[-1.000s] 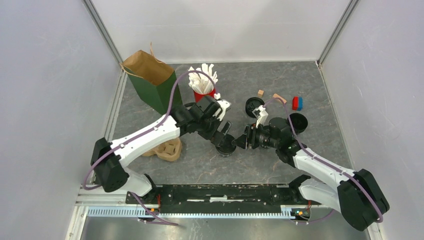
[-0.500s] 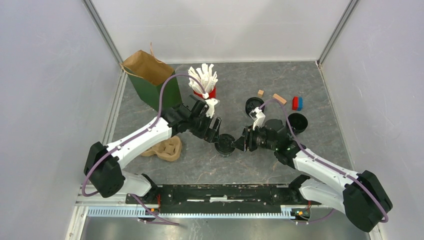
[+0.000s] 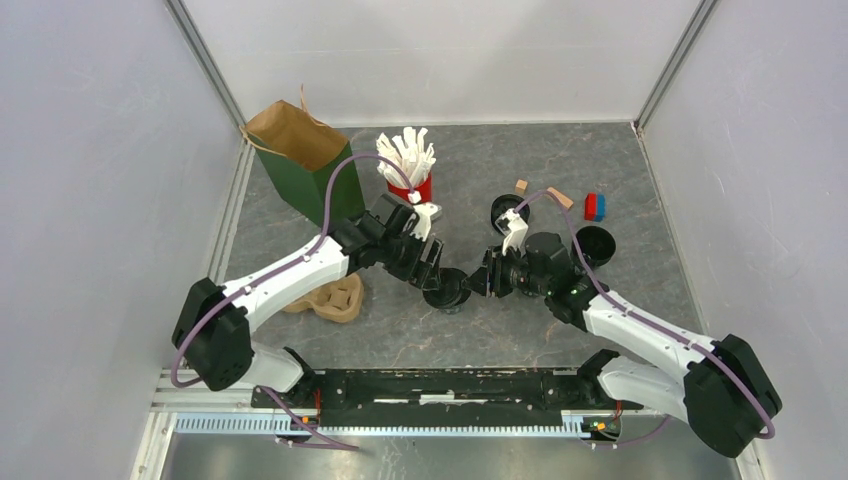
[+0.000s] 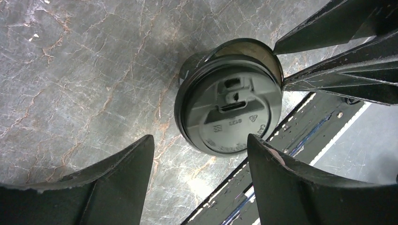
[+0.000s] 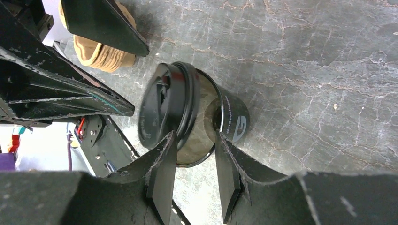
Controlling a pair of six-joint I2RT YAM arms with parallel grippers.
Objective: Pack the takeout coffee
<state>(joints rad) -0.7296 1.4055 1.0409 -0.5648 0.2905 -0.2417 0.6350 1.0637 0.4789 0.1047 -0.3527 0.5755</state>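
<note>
The takeout coffee cup [image 3: 447, 290] stands mid-table, black with white lettering [image 5: 233, 121]. Its flat black lid [image 4: 230, 115] sits askew on the rim, and the brown inside [image 5: 202, 136] shows beside it. My left gripper [image 3: 432, 268] hangs open just up-left of the cup; in the left wrist view its wide fingers [image 4: 117, 178] flank the lid's near edge without touching. My right gripper [image 3: 482, 280] comes in from the right, part shut. One of its fingertips [image 5: 164, 154] is at the lid's edge and the other is against the cup's wall near the rim.
A green paper bag [image 3: 305, 165] stands at the back left, with a red cup of white sticks [image 3: 410, 165] beside it. A brown cardboard carrier [image 3: 335, 298] lies under the left arm. A spare lid [image 3: 508, 210], an open black cup [image 3: 597, 243], wooden blocks [image 3: 521, 185] and a red-and-blue block [image 3: 595, 206] sit back right.
My left gripper has come down and narrowed a little. My right gripper has stayed at the cup's rim with its jaws narrowing.
</note>
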